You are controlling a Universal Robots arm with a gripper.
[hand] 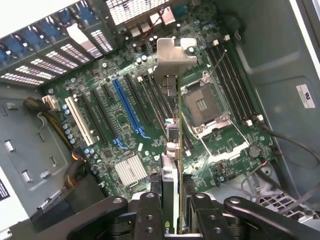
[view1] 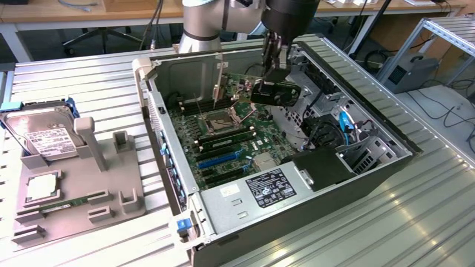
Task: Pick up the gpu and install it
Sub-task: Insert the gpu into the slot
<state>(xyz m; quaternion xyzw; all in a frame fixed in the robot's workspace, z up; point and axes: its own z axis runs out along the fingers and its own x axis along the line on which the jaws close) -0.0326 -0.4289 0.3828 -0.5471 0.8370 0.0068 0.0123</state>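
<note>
The gpu (view1: 275, 92) hangs in the air over the motherboard (view1: 222, 136) inside the open computer case (view1: 159, 111). My gripper (view1: 276, 68) comes down from above and is shut on the card's upper edge. Its black cooler faces the exterior view's camera, and its pale metal bracket (view1: 218, 83) points toward the case's rear wall. In the wrist view the gpu (hand: 170, 150) is seen edge-on between my fingers (hand: 150, 212), with the bracket (hand: 172, 57) at its far end. It hovers above the board, beside the blue slot (hand: 127, 107) and near the CPU socket (hand: 202, 102).
A grey fixture (view1: 82, 183) at the exterior view's left holds a hard drive (view1: 44, 136), a memory stick (view1: 70, 203) and a square chip (view1: 41, 186). The case also contains a power supply (view1: 271, 189), a drive cage and cables (view1: 345, 125).
</note>
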